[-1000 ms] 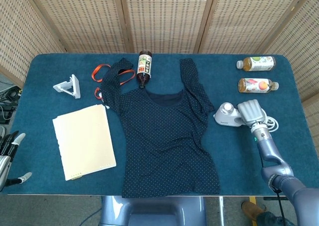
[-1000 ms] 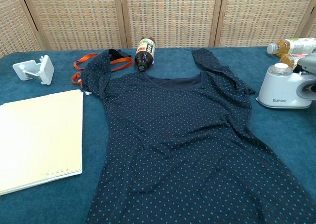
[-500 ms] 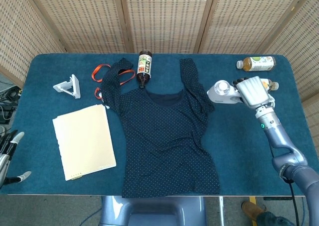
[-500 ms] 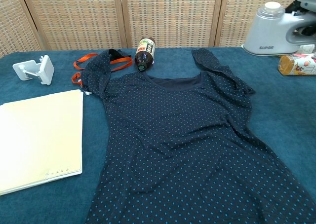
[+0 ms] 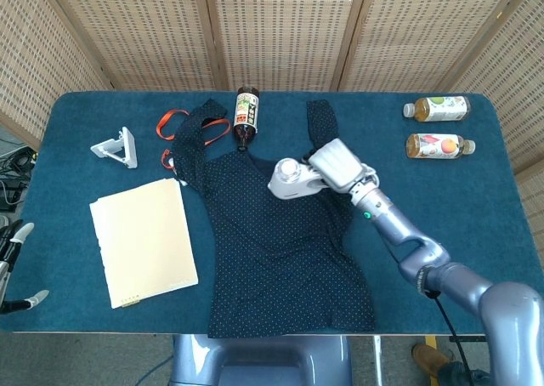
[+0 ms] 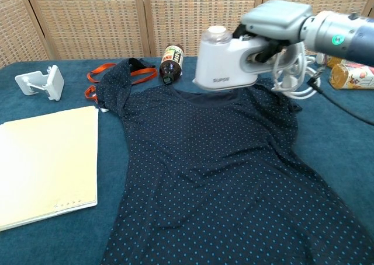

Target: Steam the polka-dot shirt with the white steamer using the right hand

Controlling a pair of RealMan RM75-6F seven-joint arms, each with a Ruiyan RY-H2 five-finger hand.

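Observation:
The dark blue polka-dot shirt [image 5: 285, 233] [image 6: 222, 177] lies flat in the middle of the blue table, neck toward the far side. My right hand [image 5: 340, 167] [image 6: 274, 23] grips the handle of the white steamer [image 5: 291, 178] [image 6: 228, 63] and holds it in the air over the shirt's upper chest, near the neckline. Its white cord [image 6: 295, 81] hangs looped behind it. My left hand [image 5: 13, 263] shows only at the left edge of the head view, off the table, fingers apart and holding nothing.
A dark bottle [image 5: 246, 114] lies by the collar beside an orange strap [image 5: 174, 122]. A cream folder [image 5: 143, 241] and a white stand [image 5: 117, 148] sit to the left. Two drink bottles [image 5: 438, 127] lie at the far right. Wicker screens stand behind.
My right hand lifted the steamer from the table at the right and carried it leftward over the shirt's upper chest. The left hand barely shifted.

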